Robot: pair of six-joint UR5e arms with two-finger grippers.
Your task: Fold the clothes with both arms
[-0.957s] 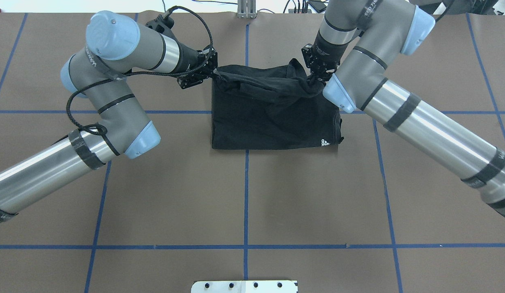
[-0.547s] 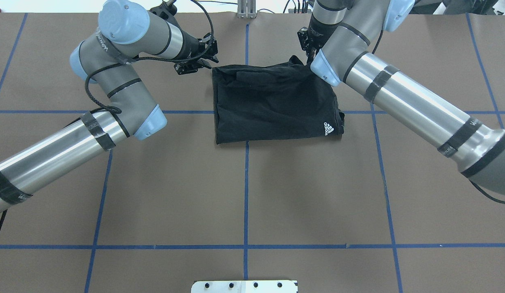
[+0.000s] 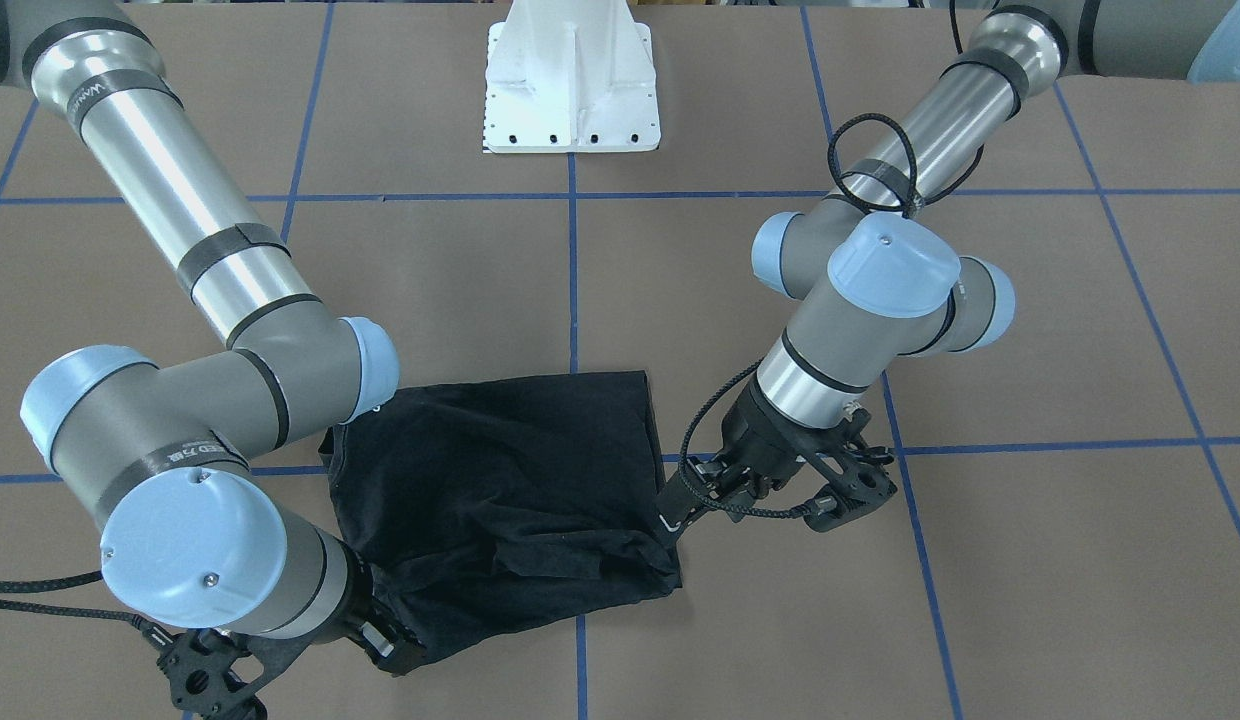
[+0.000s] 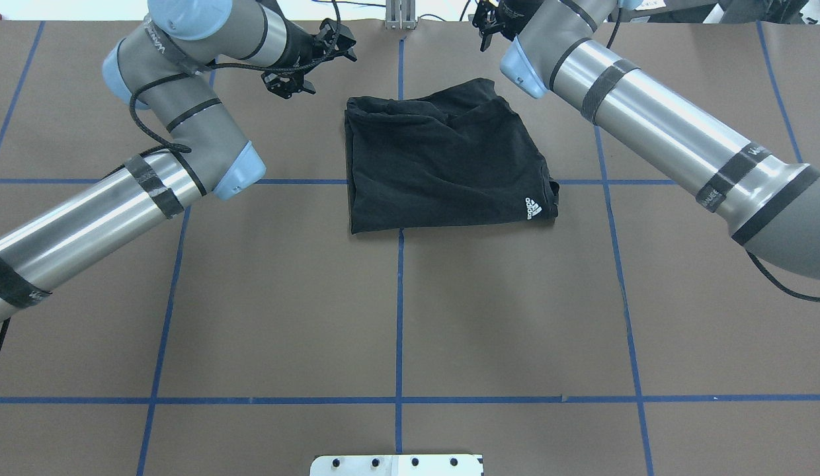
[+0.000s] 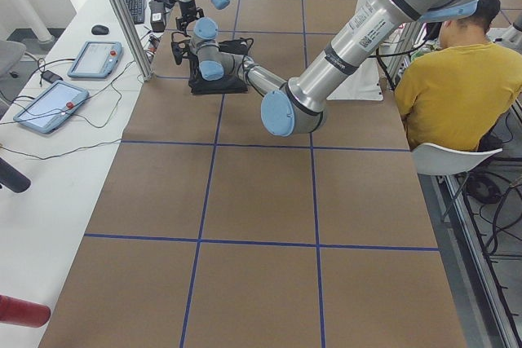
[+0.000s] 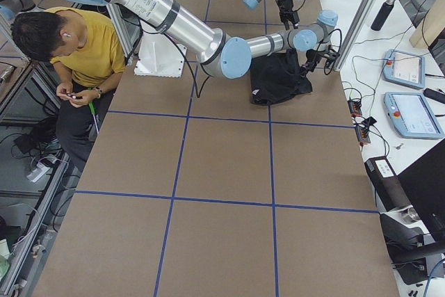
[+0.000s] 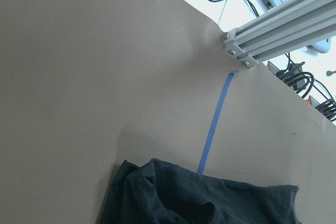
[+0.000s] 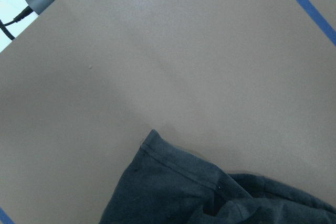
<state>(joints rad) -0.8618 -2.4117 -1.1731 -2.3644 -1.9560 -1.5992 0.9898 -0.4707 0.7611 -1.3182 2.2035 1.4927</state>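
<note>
1. Overhead exterior view: the black T-shirt (image 4: 443, 165) lies folded into a rough rectangle on the far half of the table (image 4: 397, 317). It straddles the centre blue tape line (image 4: 399, 297), with its small white logo (image 4: 533, 208) at the near right corner.
2. Its near edge is straight. The far edge is rumpled, with bunched ridges and one corner poking out past the outline.
3. The left gripper (image 4: 314, 63) hangs just beside the far left corner, fingers spread wide and empty.
4. The right gripper (image 4: 489, 16) sits past the far right corner at the frame's edge. It holds no cloth, and its jaws are opening.
5. Both wrist views show only shirt corners lying free on the brown paper.
6. Risks, as I judge them:
   - Folding again over the bunched far edge would press in the creases and leave a lopsided stack.
   - A pinch that takes only the top layer would peel the fold open when lifted.
   - In the front-facing view, the left fingertip (image 3: 668, 520) looks very close to the shirt's corner but is well above it, so a sideways arm move would clear it.
</note>
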